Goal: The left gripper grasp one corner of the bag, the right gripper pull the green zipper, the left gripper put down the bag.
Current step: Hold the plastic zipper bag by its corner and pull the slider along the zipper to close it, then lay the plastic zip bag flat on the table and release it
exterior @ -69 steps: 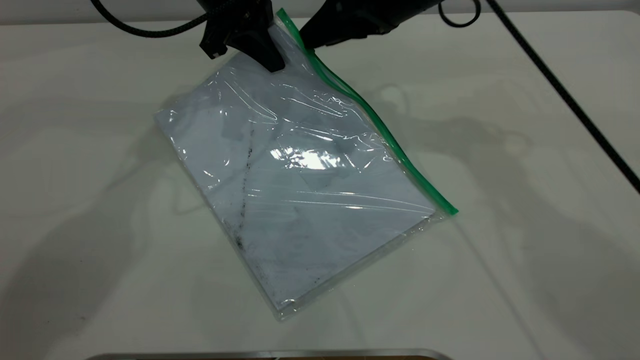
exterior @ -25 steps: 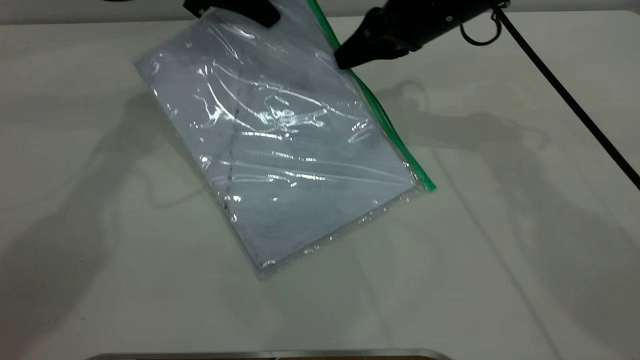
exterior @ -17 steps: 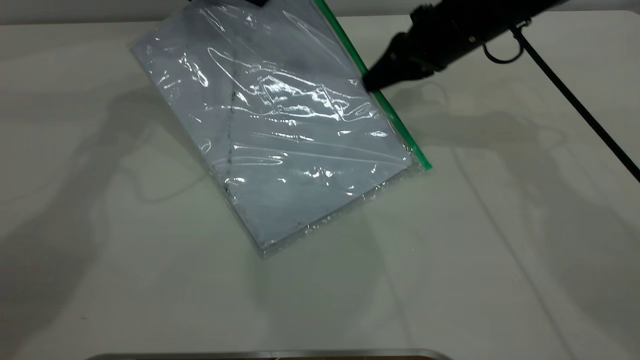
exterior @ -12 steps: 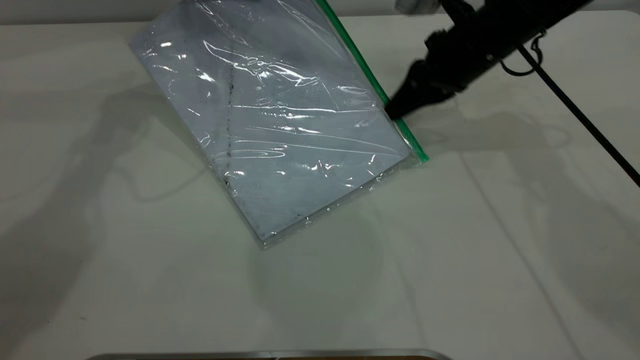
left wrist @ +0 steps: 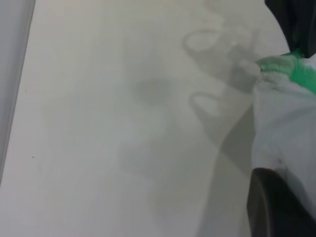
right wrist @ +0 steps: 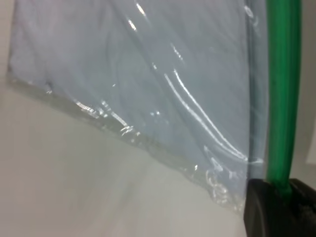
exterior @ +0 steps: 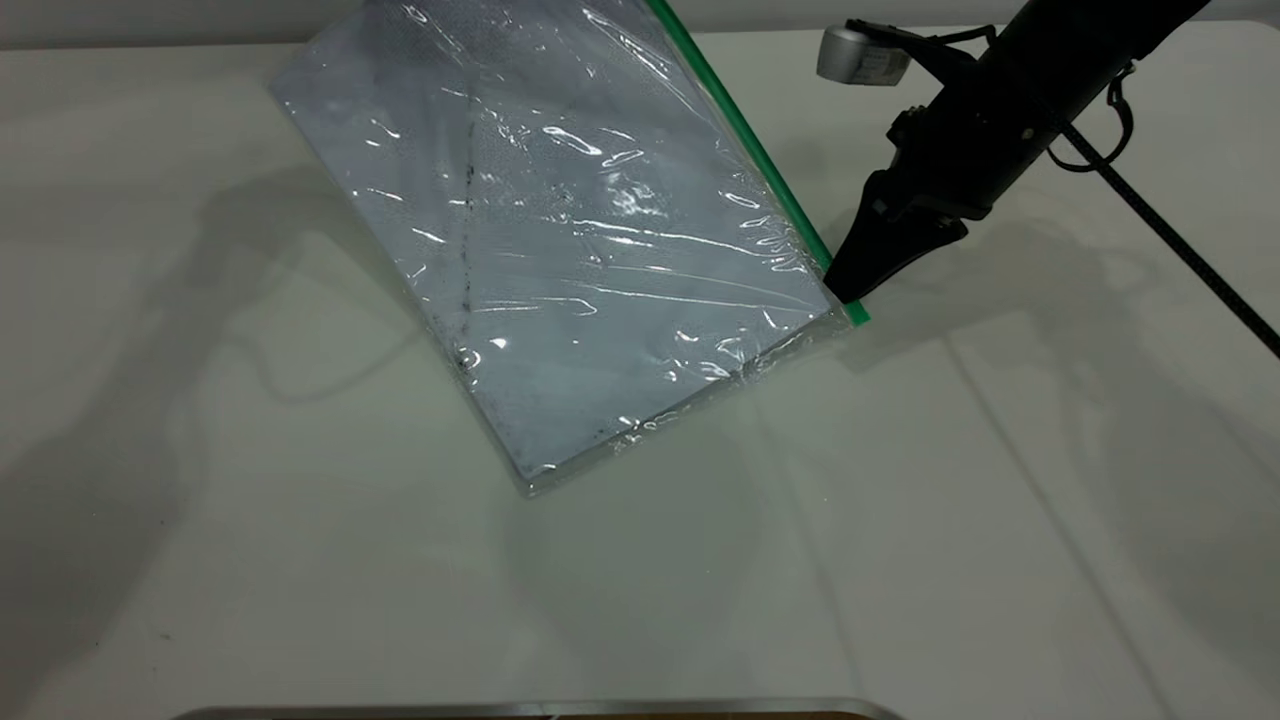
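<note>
The bag (exterior: 600, 250), a clear pouch with a white sheet inside, hangs tilted, its far corner lifted past the top of the exterior view and its near edge resting on the table. My left gripper (left wrist: 281, 197) is out of the exterior view. In its wrist view it is shut on the bag's corner (left wrist: 281, 128). The green zipper (exterior: 760, 170) runs along the bag's right edge. My right gripper (exterior: 845, 290) is shut on the zipper at its near end, by the bag's near right corner. In the right wrist view the green strip (right wrist: 282, 98) runs into the jaws (right wrist: 284, 197).
The white table (exterior: 300, 600) surrounds the bag. A black cable (exterior: 1180, 250) runs diagonally at the right. A silver cylinder (exterior: 860, 55) sits on the right arm. A metal edge (exterior: 540, 708) lies along the near side.
My right gripper has slid along the green zipper from the far end to the near corner. My left gripper has lifted the bag's far corner up out of the exterior view.
</note>
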You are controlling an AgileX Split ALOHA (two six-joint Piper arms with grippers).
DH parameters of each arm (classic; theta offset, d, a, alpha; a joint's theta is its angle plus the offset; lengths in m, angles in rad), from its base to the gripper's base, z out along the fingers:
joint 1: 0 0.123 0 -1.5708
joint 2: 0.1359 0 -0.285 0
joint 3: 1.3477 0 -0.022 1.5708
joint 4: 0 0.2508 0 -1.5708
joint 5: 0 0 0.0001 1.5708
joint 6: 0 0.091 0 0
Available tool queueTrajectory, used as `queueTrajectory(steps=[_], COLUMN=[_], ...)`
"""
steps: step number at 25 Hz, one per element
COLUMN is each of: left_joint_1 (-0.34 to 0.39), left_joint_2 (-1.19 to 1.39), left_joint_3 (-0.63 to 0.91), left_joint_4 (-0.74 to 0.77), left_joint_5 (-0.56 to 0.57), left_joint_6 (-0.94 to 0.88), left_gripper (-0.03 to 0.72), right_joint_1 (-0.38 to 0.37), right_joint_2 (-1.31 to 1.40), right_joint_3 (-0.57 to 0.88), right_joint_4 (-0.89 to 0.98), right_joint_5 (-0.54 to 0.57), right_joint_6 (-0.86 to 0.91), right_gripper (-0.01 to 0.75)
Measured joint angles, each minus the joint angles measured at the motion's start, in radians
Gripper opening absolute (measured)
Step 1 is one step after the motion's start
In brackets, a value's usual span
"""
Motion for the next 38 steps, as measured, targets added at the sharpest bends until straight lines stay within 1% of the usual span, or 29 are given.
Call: queueTrajectory(steps=[3,8,11,15,20,22,25,27,33,36,38], left_joint_1=[0.000,0.000,0.002,0.006,0.006,0.006,0.005,-0.003,-0.058,-0.078,-0.080], left_joint_2=[0.000,0.000,-0.002,-0.007,-0.012,-0.005,0.018,0.048,0.140,0.164,0.166], left_joint_3=[0.000,0.000,0.000,0.000,-0.001,-0.001,-0.001,-0.001,-0.001,-0.001,-0.001], left_joint_4=[0.000,0.003,0.014,0.022,0.022,0.023,0.022,0.023,0.018,0.036,0.051], left_joint_5=[0.002,0.002,-0.004,-0.016,-0.017,-0.017,-0.024,-0.055,-0.173,-0.200,-0.206], left_joint_6=[0.001,0.001,0.001,-0.009,-0.018,-0.046,-0.130,-0.215,-0.662,-0.772,-0.795], left_gripper=[0.051,0.051,0.051,0.051,0.051,0.051,0.051,0.051,0.060,0.091,0.146], right_joint_1=[0.000,0.000,0.000,-0.002,-0.002,-0.002,-0.002,-0.002,-0.002,-0.002,-0.002], right_joint_2=[0.000,0.000,0.000,0.001,-0.001,-0.010,-0.046,-0.085,-0.244,-0.344,-0.414], right_joint_3=[0.000,0.000,0.000,0.000,0.000,-0.010,-0.057,-0.104,-0.192,-0.199,-0.199], right_joint_4=[-0.016,-0.024,-0.049,-0.102,-0.087,-0.080,-0.057,-0.022,0.070,0.074,0.070], right_joint_5=[0.039,0.044,0.046,0.085,0.101,0.139,0.242,0.297,0.319,0.333,0.339], right_joint_6=[0.004,0.029,0.031,0.048,0.068,0.087,0.107,0.121,0.232,0.272,0.292], right_gripper=[0.049,0.072,0.114,0.173,0.198,0.202,0.204,0.206,0.210,0.211,0.212])
